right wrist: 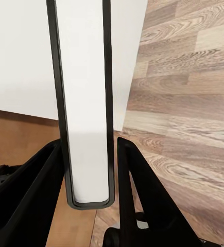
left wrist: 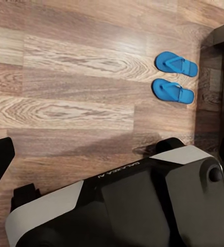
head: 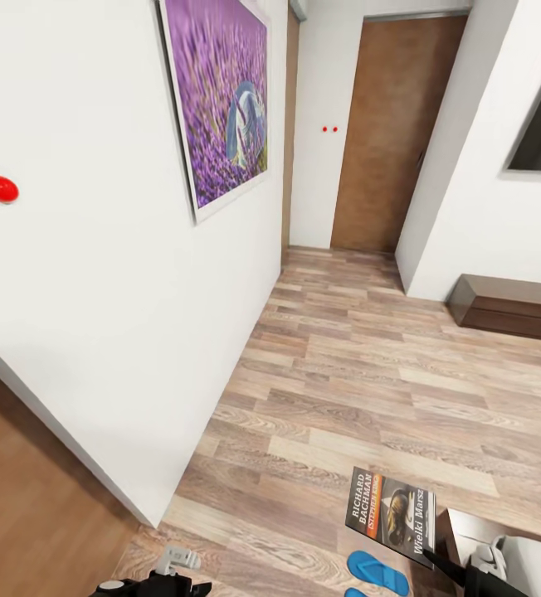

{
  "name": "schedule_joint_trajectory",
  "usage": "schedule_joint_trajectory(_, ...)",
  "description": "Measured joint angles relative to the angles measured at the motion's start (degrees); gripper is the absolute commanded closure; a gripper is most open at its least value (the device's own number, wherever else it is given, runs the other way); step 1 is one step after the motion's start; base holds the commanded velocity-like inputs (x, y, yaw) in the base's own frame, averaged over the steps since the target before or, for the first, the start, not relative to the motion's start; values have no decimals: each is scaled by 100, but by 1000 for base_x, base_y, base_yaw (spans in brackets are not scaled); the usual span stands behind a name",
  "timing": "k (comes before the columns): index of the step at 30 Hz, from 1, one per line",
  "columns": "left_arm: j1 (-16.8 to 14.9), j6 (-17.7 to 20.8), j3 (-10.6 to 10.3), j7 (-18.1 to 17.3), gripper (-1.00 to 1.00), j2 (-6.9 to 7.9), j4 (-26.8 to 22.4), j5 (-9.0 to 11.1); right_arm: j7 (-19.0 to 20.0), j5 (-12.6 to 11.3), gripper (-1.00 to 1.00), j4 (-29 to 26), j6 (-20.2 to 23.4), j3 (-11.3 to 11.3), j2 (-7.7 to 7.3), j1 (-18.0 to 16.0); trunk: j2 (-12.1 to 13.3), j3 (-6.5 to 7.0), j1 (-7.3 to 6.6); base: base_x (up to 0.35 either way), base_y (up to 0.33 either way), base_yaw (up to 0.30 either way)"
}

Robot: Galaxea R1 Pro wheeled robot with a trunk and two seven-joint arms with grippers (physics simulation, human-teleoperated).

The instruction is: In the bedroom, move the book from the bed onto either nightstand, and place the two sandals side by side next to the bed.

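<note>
Much brown-grey wood plank floor (head: 370, 365) spreads below a white wall; the thin dark paperback book (head: 391, 514) stands upright, clamped in the right gripper (right wrist: 88, 175), above two bright blue flip-flop sandals (left wrist: 174, 77) lying side by side; left gripper's (head: 175, 564) finger state unclear

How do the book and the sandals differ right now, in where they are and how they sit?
The book is off the floor, upright on edge between the right gripper's fingers; the sandals lie flat on the plank floor, free of any gripper. The book is dark with an orange band and white lettering; the sandals are plain bright blue. The book is single; the sandals sit as a side-by-side pair.
</note>
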Motion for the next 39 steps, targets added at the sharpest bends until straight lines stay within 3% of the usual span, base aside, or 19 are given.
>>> schedule_joint_trajectory(39,27,0,3,2,-100,0,0,0,0,0,100,0,0,-2,0,0,1,359,0,0,0,0)
